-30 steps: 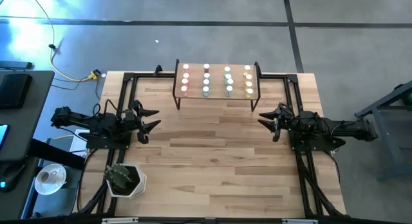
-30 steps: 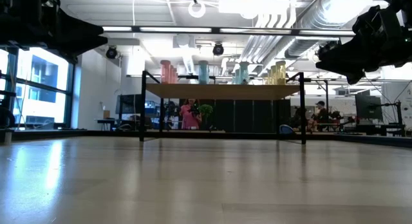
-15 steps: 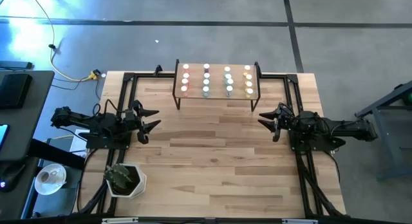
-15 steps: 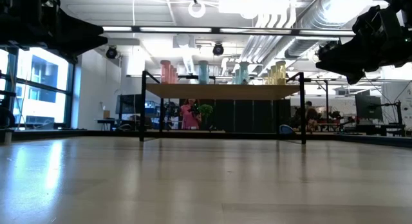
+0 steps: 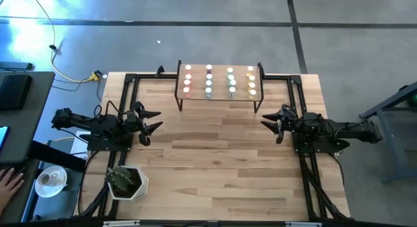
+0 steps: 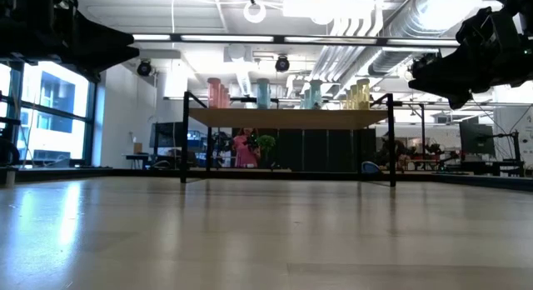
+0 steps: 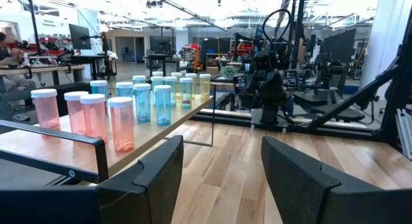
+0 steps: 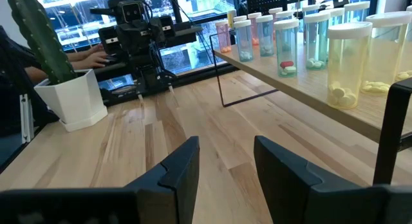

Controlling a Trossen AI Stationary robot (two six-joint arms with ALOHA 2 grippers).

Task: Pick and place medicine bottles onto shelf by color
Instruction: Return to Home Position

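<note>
A person's hand [image 5: 6,184] showed at the far left edge, off the table [image 5: 221,162]. On the table's near left corner stood a small cactus in a white pot [image 5: 126,181]. Just beyond the pot, the left gripper [image 5: 156,120] hovered above the wood at the left side, pointing toward the middle, its fingers spread apart with nothing between them. The shelf [image 5: 219,96] stood at the far middle of the table, between the two arms and well apart from both. All the medicine bottles in view stood upright on it with white caps up, sorted into four columns: pink bottles [image 5: 187,75] at the left end, then blue bottles [image 5: 208,75], then green bottles [image 5: 230,75], and yellow bottles [image 5: 251,75] at the right end. In the low view these colours ran in the same order along the board. At the right side, the right gripper [image 5: 264,121] hung over the table facing the left arm, its fingers also parted and empty.
</note>
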